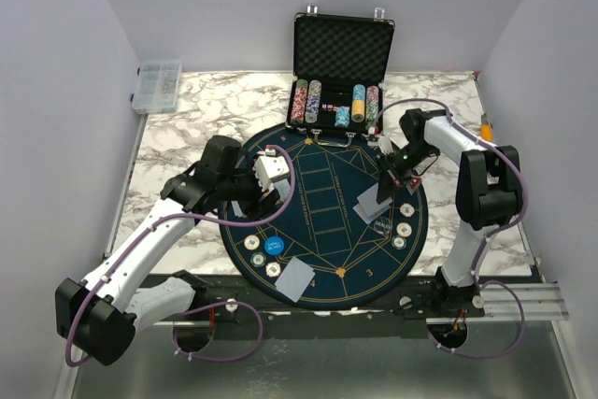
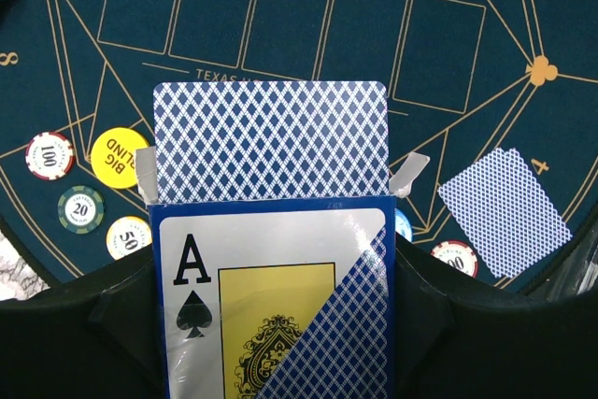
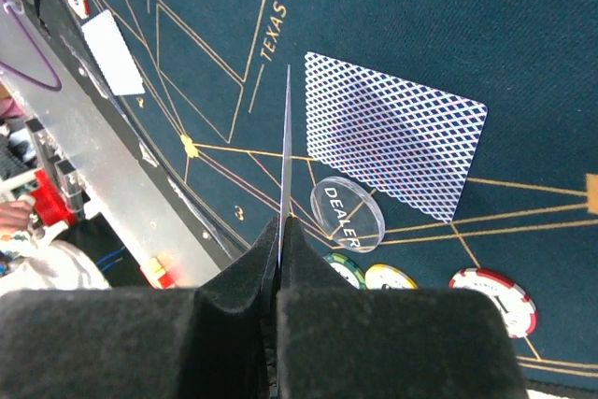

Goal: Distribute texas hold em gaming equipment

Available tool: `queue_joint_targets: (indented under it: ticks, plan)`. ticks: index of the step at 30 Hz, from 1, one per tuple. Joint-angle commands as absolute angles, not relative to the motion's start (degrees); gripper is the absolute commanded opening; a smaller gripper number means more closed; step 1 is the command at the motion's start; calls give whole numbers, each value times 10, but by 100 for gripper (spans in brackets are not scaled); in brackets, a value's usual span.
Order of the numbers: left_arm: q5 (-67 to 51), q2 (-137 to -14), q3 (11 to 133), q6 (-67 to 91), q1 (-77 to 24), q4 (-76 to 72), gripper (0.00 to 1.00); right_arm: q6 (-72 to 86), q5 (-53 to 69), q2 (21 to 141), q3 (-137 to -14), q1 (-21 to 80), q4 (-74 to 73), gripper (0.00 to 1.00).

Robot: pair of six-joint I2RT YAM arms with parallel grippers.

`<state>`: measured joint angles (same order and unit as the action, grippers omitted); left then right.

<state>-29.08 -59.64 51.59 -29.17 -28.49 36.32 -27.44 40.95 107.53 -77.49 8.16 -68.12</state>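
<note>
My left gripper (image 2: 271,263) is shut on an ace-of-spades card box (image 2: 271,315), held over the mat's left side. Blue-backed playing cards (image 2: 271,142) stick out of the box's open top. My right gripper (image 3: 280,231) is shut on one playing card (image 3: 286,147), seen edge-on above the mat's right side. Below it a face-down card (image 3: 397,142) lies beside the clear dealer disc (image 3: 348,214) and three chips (image 3: 391,277). Another card (image 1: 296,277) lies near the mat's front, next to a blue disc (image 1: 273,247). A yellow big blind disc (image 2: 119,156) sits among chips (image 2: 49,154).
The round dark-blue mat (image 1: 322,151) lies on a marble table. An open chip case (image 1: 343,72) with rows of chips stands at the back. A clear compartment box (image 1: 157,84) is at the back left. A metal rail (image 3: 84,137) runs along the near edge.
</note>
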Motion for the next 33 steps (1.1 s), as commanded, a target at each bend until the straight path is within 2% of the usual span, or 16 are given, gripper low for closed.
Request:
queue_joint_targets:
  ticks: [1,10,23,25,31,33]
  plan:
    - [-313,-593,514,-289,-282,345,0,-312,411,1114,-782,83,-713,1]
    - [-312,-596,515,-288,-282,345,0,-295,366,1149,-789,86,-666,7]
    - [-310,-601,516,-289,-282,345,0,-240,282,1151,-794,86,-603,32]
    - [-309,-601,515,-290,-282,345,0,-236,272,1150,-799,86,-606,39]
    - [-317,-596,512,-291,-282,344,0,-226,222,1089,-820,85,-601,79]
    - [-320,-593,510,-294,-282,342,0,-229,246,1072,-860,85,-617,84]
